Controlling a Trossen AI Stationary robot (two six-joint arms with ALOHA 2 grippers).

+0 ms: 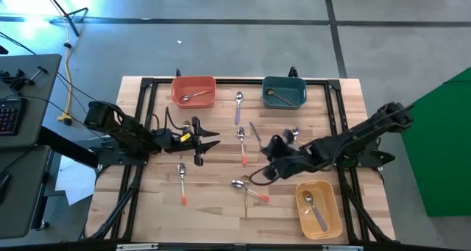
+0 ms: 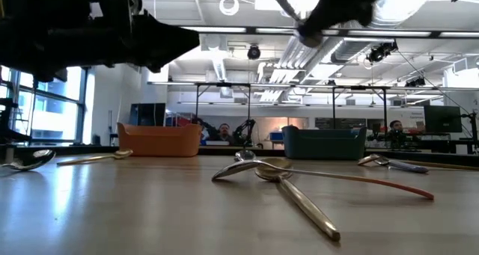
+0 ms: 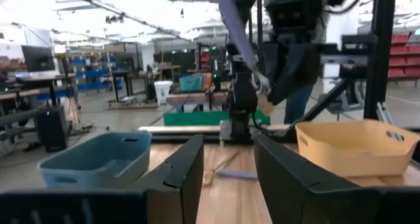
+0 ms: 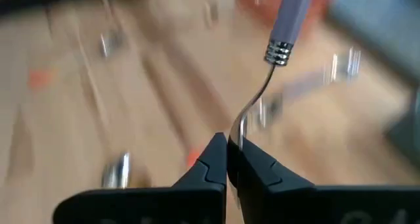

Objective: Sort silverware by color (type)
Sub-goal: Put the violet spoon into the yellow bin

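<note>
Sorting looks barely begun: each bowl seems to hold one spoon. The right pincer (image 4: 227, 159) grips a purple-handled spoon (image 4: 291, 17) above the counter (image 1: 213, 199); six or so spoons (image 1: 242, 144) lie nearby. The left pincer (image 1: 207, 142) waits open beyond them.

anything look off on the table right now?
Mostly normal mid-sort scatter. One oddity: near the front of the table two loose spoons lie crossed, an orange handle over a gold one, awkward to pick singly. The right gripper holds a purple-handled spoon pinched at its metal bowl, handle sticking outward. The left gripper waits open.
</note>
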